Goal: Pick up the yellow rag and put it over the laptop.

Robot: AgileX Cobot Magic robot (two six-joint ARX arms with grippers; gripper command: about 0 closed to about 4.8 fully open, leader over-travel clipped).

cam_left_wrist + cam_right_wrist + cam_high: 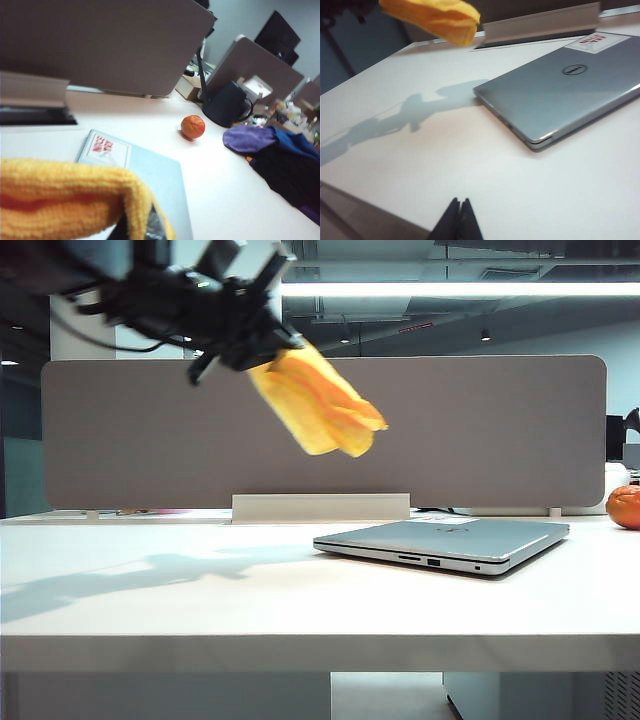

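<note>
High over the table's left half, my left gripper (255,345) is shut on the yellow rag (318,405), which hangs down and to the right in folded layers. In the left wrist view the yellow rag (65,200) covers the fingertips of the left gripper (142,225), and the laptop (145,180) lies below it. The closed silver laptop (445,540) rests flat on the table, right of centre, with the rag up and to its left. My right gripper (460,207) is shut and holds nothing, low over the near table edge; the laptop (565,95) and the rag (432,17) lie ahead of it.
An orange fruit (625,507) sits at the table's far right, also the orange fruit (193,126). A grey partition (320,430) runs along the back with a white strip (320,507) at its foot. A black kettle (227,105) and purple-blue cloths (270,145) lie beyond.
</note>
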